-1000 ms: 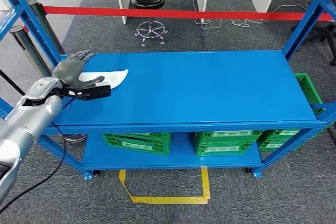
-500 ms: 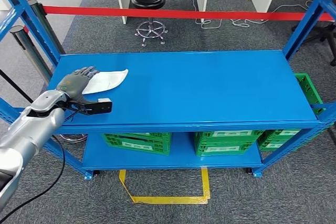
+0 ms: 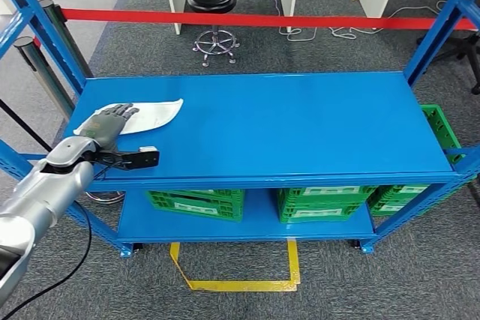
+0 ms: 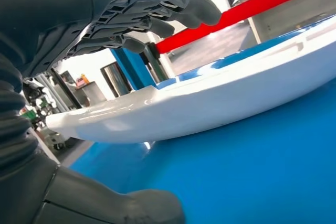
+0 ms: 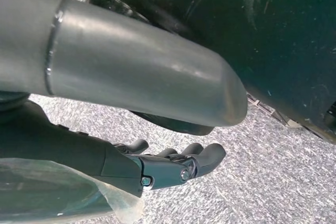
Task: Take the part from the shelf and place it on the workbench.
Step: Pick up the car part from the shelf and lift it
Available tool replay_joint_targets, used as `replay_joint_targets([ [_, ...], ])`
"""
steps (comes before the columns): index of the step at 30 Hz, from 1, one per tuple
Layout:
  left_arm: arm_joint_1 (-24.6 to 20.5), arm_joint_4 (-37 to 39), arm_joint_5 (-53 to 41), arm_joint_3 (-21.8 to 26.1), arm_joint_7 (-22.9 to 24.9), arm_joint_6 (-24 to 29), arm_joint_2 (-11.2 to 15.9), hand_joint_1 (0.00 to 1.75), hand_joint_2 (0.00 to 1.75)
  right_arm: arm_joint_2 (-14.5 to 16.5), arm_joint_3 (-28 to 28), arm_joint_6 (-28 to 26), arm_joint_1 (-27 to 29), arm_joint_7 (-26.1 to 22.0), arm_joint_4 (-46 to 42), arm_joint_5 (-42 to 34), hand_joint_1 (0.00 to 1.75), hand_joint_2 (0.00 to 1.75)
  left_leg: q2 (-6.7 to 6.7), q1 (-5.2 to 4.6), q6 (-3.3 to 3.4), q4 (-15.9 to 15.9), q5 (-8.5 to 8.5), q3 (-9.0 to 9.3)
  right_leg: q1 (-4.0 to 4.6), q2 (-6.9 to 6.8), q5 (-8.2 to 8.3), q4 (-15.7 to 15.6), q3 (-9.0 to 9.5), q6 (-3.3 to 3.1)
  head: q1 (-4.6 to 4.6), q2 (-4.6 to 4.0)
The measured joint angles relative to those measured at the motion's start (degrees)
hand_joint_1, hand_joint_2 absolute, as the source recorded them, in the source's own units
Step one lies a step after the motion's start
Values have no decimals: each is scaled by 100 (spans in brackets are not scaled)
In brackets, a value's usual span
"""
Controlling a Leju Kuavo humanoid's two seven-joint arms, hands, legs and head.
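Shelf: the blue steel shelf [image 3: 271, 125] stands in front of the robot, and its top deck carries the part near the left end, toward the far edge.
Crates: green plastic crates [image 3: 198, 204] sit on the lower deck, and another [image 3: 439, 129] hangs off the right end.
Left arm: the silver left arm [image 3: 48, 185] reaches in over the front-left corner of the deck.
Part: the white part [image 3: 150, 115], a flat, slightly curved panel, lies on the deck. Its long axis runs along the length of the shelf, and its narrowing tip points toward the right end. In the left wrist view its pale edge [image 4: 206, 103] looks raised a little off the blue surface, though I cannot be sure of it.
Left hand: the left hand [image 3: 107, 124] lies over the left end of the part with the fingers [image 4: 158, 3] spread above it and the thumb [image 4: 118, 205] low on the near side. I judge it open around the end of the panel, not yet clamped.
Right hand: the right hand [image 5: 170, 163] hangs beside the body over grey carpet, fingers loosely curled, holding nothing.
Progress: early, by my reading. The reach is done; the grasp, the lift off the shelf and the carry to the workbench are all left.
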Motion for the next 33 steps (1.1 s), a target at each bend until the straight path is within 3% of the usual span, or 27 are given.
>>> replay_joint_targets([
  [7, 0, 15, -49, -13, 72, 42, -40, 0, 175, 0, 0, -5, -1, -8, 0, 0, 0, 0, 0, 0, 0, 0, 0, 0, 0, 0, 0, 0, 0, 0, 1, 0],
  [14, -12, 68, -584, -93, 735, 571, -107, 0, 175, 5, -2, -114, -2, 43, -1, -16, 0, 0, 0, 0, 0, 0, 0, 1, 0, 0, 0, 0, 0, 0, 1, 1],
  [21, -74, 179, -1093, -175, 1344, 498, -232, 0, 175, 8, -4, -121, 1, 137, 1, -35, 0, 0, 0, 0, 0, 0, 0, 1, 0, 0, 0, 0, 0, 0, 1, 0],
  [33, -160, 356, -1185, -194, 1570, 195, -371, 0, 175, 9, -8, -140, 2, 140, 2, -48, 0, 0, 0, 0, 0, 0, 0, 1, 0, 1, 0, 0, 0, 0, 0, 0],
])
